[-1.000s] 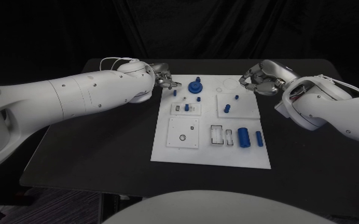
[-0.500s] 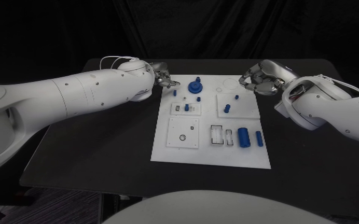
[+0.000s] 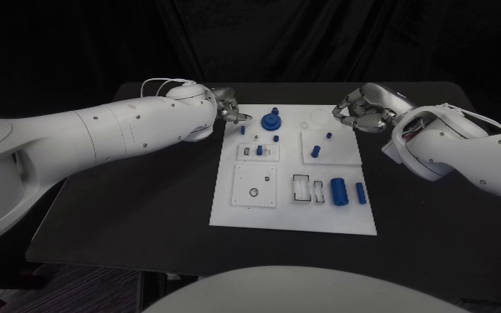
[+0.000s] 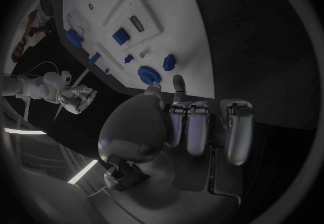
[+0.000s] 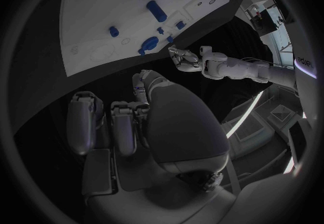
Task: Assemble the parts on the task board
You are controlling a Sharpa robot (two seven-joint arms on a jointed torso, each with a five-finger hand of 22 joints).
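The white task board [image 3: 255,210] lies in the middle of the black table. At its far end stands a round blue knob [image 3: 271,119], with small blue pegs [image 3: 276,138] around it. A thick blue cylinder [image 3: 339,190] and a thinner one [image 3: 361,193] lie near its right edge. My left hand [image 3: 229,111] hovers at the board's far left corner, fingers loosely bent and holding nothing. My right hand [image 3: 360,114] hovers at the far right corner, also holding nothing. The left wrist view has my left hand [image 4: 196,127] just short of the knob [image 4: 148,74].
Bare black table [image 3: 136,197] surrounds the board on both sides and in front. Recessed white pockets [image 3: 255,185] and slots [image 3: 302,188] lie in the board's near half. A black curtain closes off the back.
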